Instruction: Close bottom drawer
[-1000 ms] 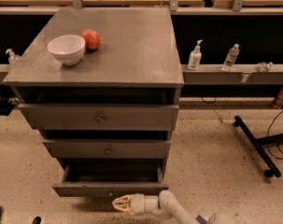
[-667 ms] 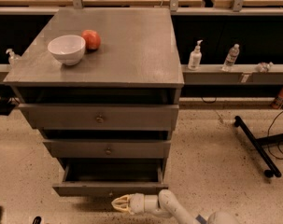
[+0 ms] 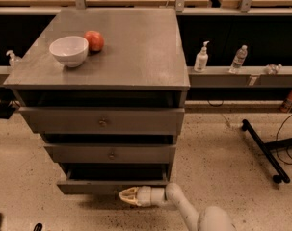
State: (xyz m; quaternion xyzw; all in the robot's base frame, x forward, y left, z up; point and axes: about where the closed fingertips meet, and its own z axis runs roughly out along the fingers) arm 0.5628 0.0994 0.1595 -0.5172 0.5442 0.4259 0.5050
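Observation:
The grey cabinet (image 3: 136, 66) has three drawers. The bottom drawer (image 3: 92, 187) is the narrowest front and stands pulled out a little, with a dark gap above it. Its knob is just left of my gripper's tips. My gripper (image 3: 122, 195) is low in the picture, its yellowish fingers pointing left against the lower front of the bottom drawer, right of its middle. My white arm (image 3: 184, 208) runs from the bottom right.
A white bowl (image 3: 68, 50) and a red apple (image 3: 94, 40) sit on the cabinet top. Bottles (image 3: 201, 57) stand on a ledge to the right. A black stand's legs (image 3: 263, 150) and cables lie on the speckled floor at right.
My gripper has edged slightly closer to the bottom drawer front. The drawer looks less far out than before.

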